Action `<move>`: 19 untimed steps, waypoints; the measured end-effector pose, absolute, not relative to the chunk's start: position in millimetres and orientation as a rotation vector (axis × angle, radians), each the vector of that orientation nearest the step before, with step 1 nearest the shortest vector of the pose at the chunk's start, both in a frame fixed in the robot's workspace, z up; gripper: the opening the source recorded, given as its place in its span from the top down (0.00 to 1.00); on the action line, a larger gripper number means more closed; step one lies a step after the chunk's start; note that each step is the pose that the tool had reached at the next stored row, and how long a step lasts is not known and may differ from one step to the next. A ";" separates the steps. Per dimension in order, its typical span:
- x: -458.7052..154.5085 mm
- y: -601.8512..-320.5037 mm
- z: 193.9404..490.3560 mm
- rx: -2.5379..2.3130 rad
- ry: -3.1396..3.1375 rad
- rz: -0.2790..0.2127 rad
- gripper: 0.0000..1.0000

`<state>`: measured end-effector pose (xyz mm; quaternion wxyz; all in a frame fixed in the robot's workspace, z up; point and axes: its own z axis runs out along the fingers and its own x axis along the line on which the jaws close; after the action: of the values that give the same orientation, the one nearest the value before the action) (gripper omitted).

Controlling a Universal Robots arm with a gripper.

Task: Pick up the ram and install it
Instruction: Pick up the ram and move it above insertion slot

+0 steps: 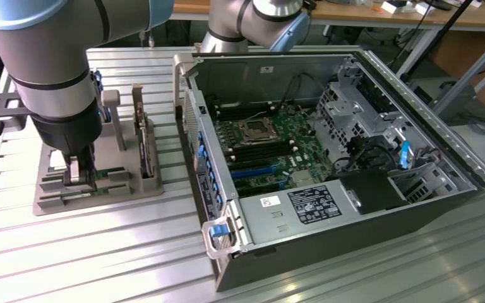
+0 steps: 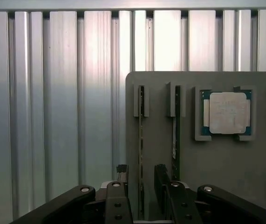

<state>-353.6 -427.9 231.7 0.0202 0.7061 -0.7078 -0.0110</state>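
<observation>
The black two-finger gripper [image 2: 141, 171] stands partly open and holds nothing. Its fingers straddle the ram [image 2: 141, 135], a thin green circuit-board stick set on edge in the grey slotted holder [image 2: 157, 140], with a small gap at each finger. A second stick [image 2: 176, 135] stands just beyond one finger. Beyond the other finger are the holder's edge and the open ribbed aluminium table [image 2: 53, 116].

The arm [image 1: 45, 57] stood at the exterior view's left, its thick grey wrist section upright and its black end pointing straight down. The pincer [image 1: 78, 178] hung low beneath it. Seen from the wrist, the pincer [image 2: 141, 176] held its two dark fingers [image 2: 161, 182] parallel, spread partly apart, unclamped.
</observation>
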 end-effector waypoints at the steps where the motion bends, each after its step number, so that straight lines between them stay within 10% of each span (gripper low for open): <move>1: -353.8 -427.9 230.7 2.190 -2.195 -0.034 0.64; 19: -356.9 -428.8 217.6 2.191 -2.194 -0.034 0.64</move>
<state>-356.9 -428.8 217.6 0.0203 0.7065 -0.7073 -0.0109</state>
